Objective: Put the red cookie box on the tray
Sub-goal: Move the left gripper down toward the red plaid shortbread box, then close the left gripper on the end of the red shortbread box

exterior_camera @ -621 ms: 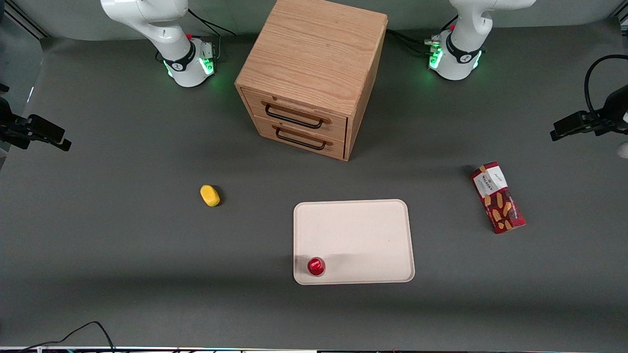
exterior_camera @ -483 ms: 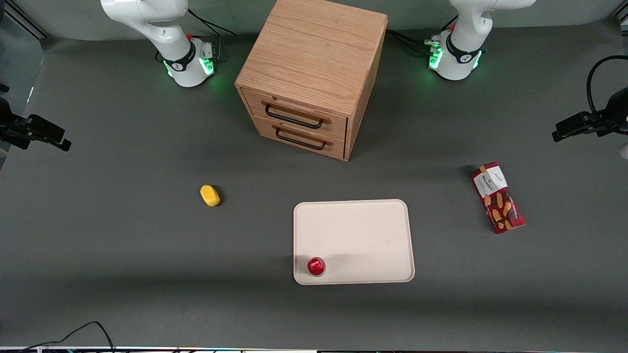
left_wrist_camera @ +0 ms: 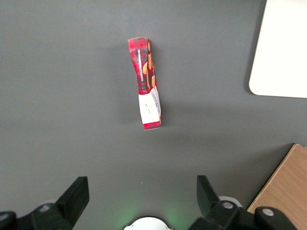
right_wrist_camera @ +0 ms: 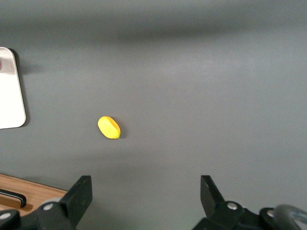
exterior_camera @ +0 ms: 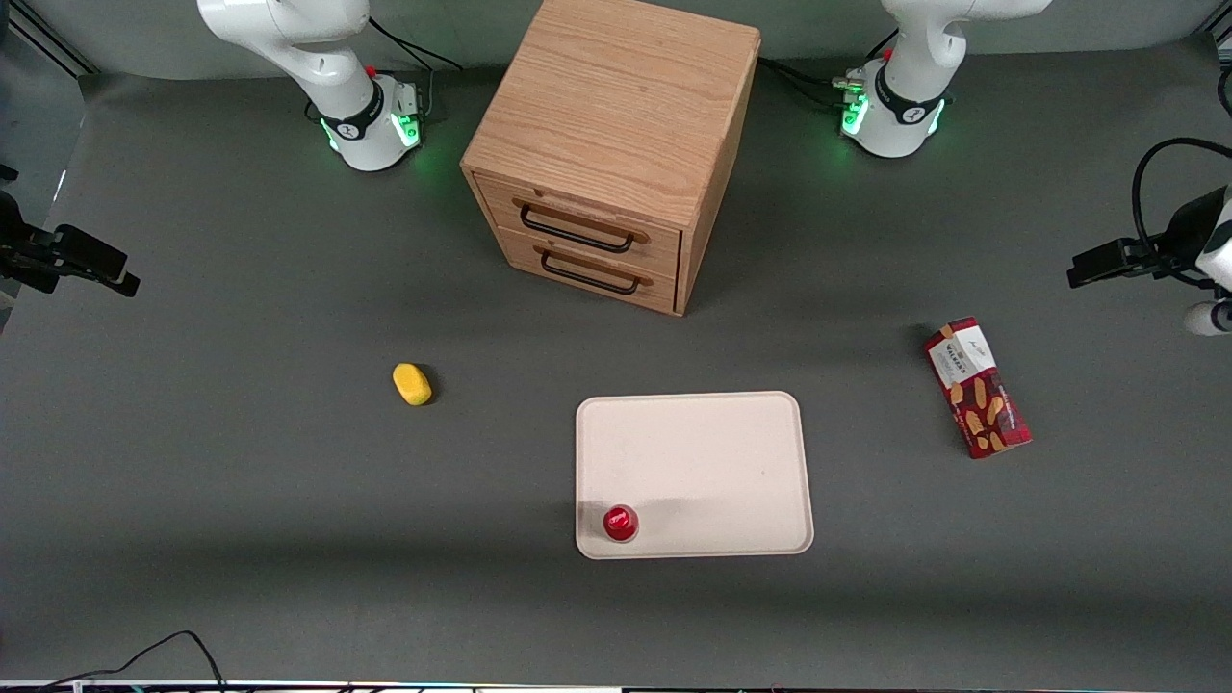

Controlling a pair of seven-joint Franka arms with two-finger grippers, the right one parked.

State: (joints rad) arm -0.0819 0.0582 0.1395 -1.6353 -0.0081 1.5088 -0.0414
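Observation:
The red cookie box (exterior_camera: 977,388) lies flat on the grey table toward the working arm's end, its white label end farther from the front camera. The left wrist view also shows the cookie box (left_wrist_camera: 146,91), lying apart from the fingers. My left gripper (exterior_camera: 1097,268) hovers high near the table's end, a little farther from the front camera than the box; in the wrist view the gripper (left_wrist_camera: 141,191) is open and holds nothing. The cream tray (exterior_camera: 693,452) sits mid-table, and one corner of the tray (left_wrist_camera: 283,52) shows in the wrist view.
A small round red-topped can (exterior_camera: 620,523) stands on the tray, in the near corner toward the parked arm. A wooden two-drawer cabinet (exterior_camera: 606,154) stands farther from the front camera than the tray. A yellow sponge (exterior_camera: 412,383) lies toward the parked arm's end.
My left gripper has come down slightly. The box, tray and can have not moved.

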